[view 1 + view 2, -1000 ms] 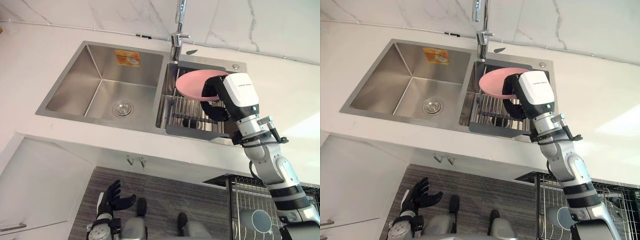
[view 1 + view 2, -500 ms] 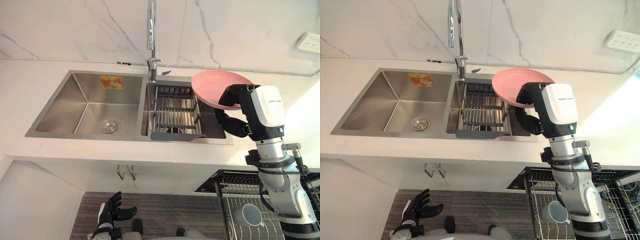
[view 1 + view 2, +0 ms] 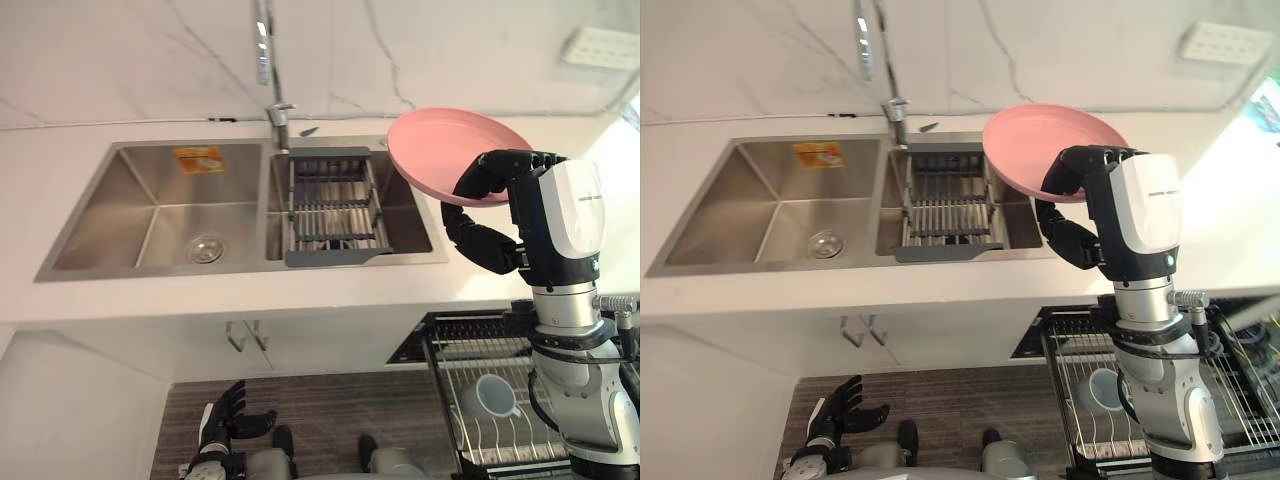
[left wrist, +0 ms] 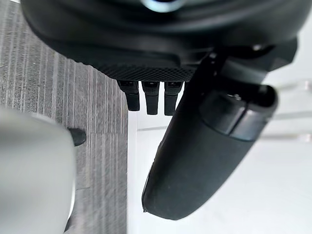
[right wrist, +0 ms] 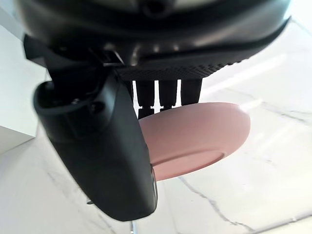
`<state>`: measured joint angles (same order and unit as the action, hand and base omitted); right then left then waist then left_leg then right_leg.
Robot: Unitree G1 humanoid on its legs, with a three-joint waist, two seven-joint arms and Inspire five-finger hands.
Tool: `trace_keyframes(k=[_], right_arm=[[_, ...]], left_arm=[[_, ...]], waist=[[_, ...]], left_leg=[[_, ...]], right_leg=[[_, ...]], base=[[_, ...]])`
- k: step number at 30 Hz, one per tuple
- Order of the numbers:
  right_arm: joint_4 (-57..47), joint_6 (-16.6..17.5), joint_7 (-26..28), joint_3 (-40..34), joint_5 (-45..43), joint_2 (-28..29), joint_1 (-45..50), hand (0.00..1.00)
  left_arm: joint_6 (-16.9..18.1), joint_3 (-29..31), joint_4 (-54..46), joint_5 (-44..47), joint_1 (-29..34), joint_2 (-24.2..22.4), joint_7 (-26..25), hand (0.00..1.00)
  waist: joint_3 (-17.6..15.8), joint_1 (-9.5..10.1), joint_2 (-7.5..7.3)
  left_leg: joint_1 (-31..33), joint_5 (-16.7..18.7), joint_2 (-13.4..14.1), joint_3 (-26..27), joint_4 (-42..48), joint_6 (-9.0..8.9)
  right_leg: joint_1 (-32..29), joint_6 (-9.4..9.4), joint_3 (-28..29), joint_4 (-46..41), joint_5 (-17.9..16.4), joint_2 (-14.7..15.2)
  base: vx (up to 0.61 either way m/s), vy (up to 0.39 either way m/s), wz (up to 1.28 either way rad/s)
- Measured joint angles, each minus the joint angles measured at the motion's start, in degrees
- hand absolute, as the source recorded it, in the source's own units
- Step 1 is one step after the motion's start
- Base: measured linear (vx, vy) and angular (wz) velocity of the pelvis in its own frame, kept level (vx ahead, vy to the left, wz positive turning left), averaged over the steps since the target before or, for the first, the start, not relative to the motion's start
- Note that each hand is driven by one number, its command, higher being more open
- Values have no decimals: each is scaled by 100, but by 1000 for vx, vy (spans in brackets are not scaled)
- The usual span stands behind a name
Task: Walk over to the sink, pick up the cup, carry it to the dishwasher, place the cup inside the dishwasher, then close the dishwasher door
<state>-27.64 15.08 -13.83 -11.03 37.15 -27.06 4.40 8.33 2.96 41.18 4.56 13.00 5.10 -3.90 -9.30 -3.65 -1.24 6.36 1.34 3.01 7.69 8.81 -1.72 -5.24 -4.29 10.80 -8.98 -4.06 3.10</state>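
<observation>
White marble counter, steel sink, right robot hand pinching pink plate, left robot hand spread

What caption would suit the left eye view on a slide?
Right hand grips a pink plate beside the double sink; left hand hangs open below.

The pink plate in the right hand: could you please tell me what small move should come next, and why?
Probably swing the pink plate right and down toward the dishwasher rack: the right hand grips its rim above the counter, and the rack stands open below.
</observation>
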Motion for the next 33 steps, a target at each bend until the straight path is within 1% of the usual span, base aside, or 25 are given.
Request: trace_keyframes(k=[1, 2, 3, 4, 5, 6, 7, 8, 9, 10, 11, 12, 13, 14, 16, 17, 19, 20, 23, 26, 29, 31, 33], right_arm=[[5, -33, 0, 9, 23, 7, -18, 30], [21, -59, 0, 17, 30, 9, -38, 30], [59, -135, -3, 16, 30, 9, -75, 30], [114, -215, -13, 16, 79, 9, -133, 30], [157, -245, -14, 14, 103, 9, -165, 30], [211, -315, -18, 8, 158, 12, -165, 30], [275, -320, -12, 13, 240, 12, -151, 30], [344, -319, -6, 7, 328, 12, -120, 30], [359, -310, -7, 2, 354, 12, -119, 30], [363, -294, -7, -9, 370, 9, -118, 30], [383, -249, -9, -35, 376, 19, -84, 30], [415, -238, -9, -51, 378, 36, -59, 30], [467, -258, -8, -153, 405, 112, 175, 30], [522, -296, -7, -297, 474, 212, 406, 30], [608, -361, -3, -595, 484, 420, 682, 30], [680, -403, -3, -796, 480, 542, 792, 30], [731, -495, -4, -1068, 460, 703, 966, 30], [754, -509, -6, -1231, 447, 796, 1107, 30], [975, -510, -41, -1339, 220, 972, 1213, 30], [1264, -512, -46, -1339, 1, 1078, 1216, 30], [1664, -531, -46, -1338, -274, 1190, 1220, 30], [1941, -566, -46, -1339, -436, 1192, 1208, 30], [2146, -619, -50, -1338, -593, 1193, 1141, 30]], left_arm=[[3, 21, 0, 10, 26, -8, -7, 90], [5, 40, -1, 28, 54, -14, -11, 90], [9, 102, -2, 58, 67, -33, -16, 90], [20, 141, -11, 115, 48, -37, -55, 90], [17, 176, -2, 117, 4, -47, -65, 90], [25, 275, 16, 118, -52, -45, -85, 90], [25, 374, 27, 119, -94, -25, -102, 90], [27, 474, 18, 118, -120, 45, -110, 90], [34, 477, 13, 115, -119, 64, -110, 90], [40, 524, -12, 106, -120, 118, -107, 90], [37, 729, 17, 106, -157, 54, -105, 90], [25, 759, 35, 106, -166, 22, -114, 90], [23, 811, 26, 103, -114, -37, -115, 90], [28, 865, 21, 102, -64, -72, -112, 90], [25, 918, 27, 101, -8, -131, -106, 90], [25, 917, 27, 99, 26, -188, -103, 90], [25, 912, 27, 93, 24, -237, -87, 90], [27, 908, 26, 92, 22, -245, -84, 90], [32, 894, 31, 92, 26, -210, -84, 90], [48, 887, 45, 91, 14, -184, -81, 90], [59, 883, 213, 91, 23, -168, -80, 90], [59, 815, 234, 91, 88, -160, -79, 90], [59, 713, 233, 91, 83, -160, -74, 90]], waist=[[-27, 25, -6], [-38, 38, -11], [-62, 47, -23], [-130, 48, -35], [-179, 46, 9], [-223, 76, 61], [-221, 83, 58], [-208, 77, 35], [-197, 75, 18], [-182, 98, -11], [-183, 130, 27], [-182, 119, 73], [-123, 117, 151], [-97, 125, 178], [-80, 117, 167], [-76, 109, 171], [-66, 84, 169], [-40, 41, 174], [60, -69, 178], [79, -81, 186], [84, -80, 206], [59, -63, 248], [-19, -41, 330]], left_leg=[[53, 139, 26, 129, 187, 27], [75, 206, 39, 195, 281, 56], [114, 338, 126, 476, 443, 89], [115, 440, 154, 722, 593, 144], [124, 463, 219, 775, 656, 212], [129, 478, 399, 1062, 707, 272], [102, 487, 453, 1197, 720, 276], [9, 534, 465, 1326, 728, 253], [-20, 596, 455, 1356, 756, 214], [-21, 706, 436, 1393, 832, 158], [37, 806, 467, 1483, 962, 62], [51, 813, 509, 1469, 972, 50], [61, 801, 598, 1463, 937, 24], [43, 772, 679, 1459, 913, 12], [10, 729, 715, 1442, 820, -52], [-10, 695, 691, 1335, 762, -82], [-75, 630, 655, 1263, 743, -98], [-159, 623, 623, 1248, 697, -96], [-298, 581, 571, 1250, 554, -88], [-317, 540, 529, 1243, 485, -83], [-328, 462, 428, 1213, 333, -53], [-291, 438, 375, 1171, 272, -26], [-168, 405, 290, 1099, 234, 15]], right_leg=[[-106, -60, 302, 41, 110, -46], [-148, -79, 444, 94, 157, -67], [-209, -40, 574, 222, 168, -60], [-306, 314, 93, 225, 241, 130], [-316, 625, -185, 179, 210, 179], [-577, 575, -712, -363, 20, 281], [-720, 517, -1015, -961, -91, 345], [-645, 517, -1355, -1696, -386, 437], [-535, 508, -1477, -1799, -468, 465], [-373, 381, -1648, -1555, -618, 499], [-123, 47, -1632, -918, -671, 450], [-109, 62, -1635, -849, -607, 402], [-34, 98, -1614, -531, -456, 276], [54, 134, -1570, -296, -335, 164], [136, 158, -1509, -48, -186, 75], [194, 147, -1469, 80, -106, 42], [296, 132, -1410, 192, -78, 46], [398, 129, -1414, 253, -77, 69], [530, 105, -1395, 390, -62, 118], [524, 93, -1388, 398, -55, 147], [482, 64, -1404, 403, -37, 203], [386, 40, -1390, 381, -20, 242], [201, 29, -1377, 249, -17, 297]], base=[[0, 80, -111], [-11, 98, -140], [-39, 111, -135], [-45, 123, -129], [-72, 106, -116], [-53, 56, -87], [-38, 41, -81], [7, 16, -45], [22, -26, -39], [7, -92, -48], [-1, -82, -44], [3, -65, -36], [30, -46, -24], [46, -65, -28], [86, -72, -31], [111, -52, -32], [120, -12, -19], [105, 16, -4], [57, 18, 0], [-6, 4, 2], [-40, 20, 5], [-55, 34, -1], [-65, 41, -3]])
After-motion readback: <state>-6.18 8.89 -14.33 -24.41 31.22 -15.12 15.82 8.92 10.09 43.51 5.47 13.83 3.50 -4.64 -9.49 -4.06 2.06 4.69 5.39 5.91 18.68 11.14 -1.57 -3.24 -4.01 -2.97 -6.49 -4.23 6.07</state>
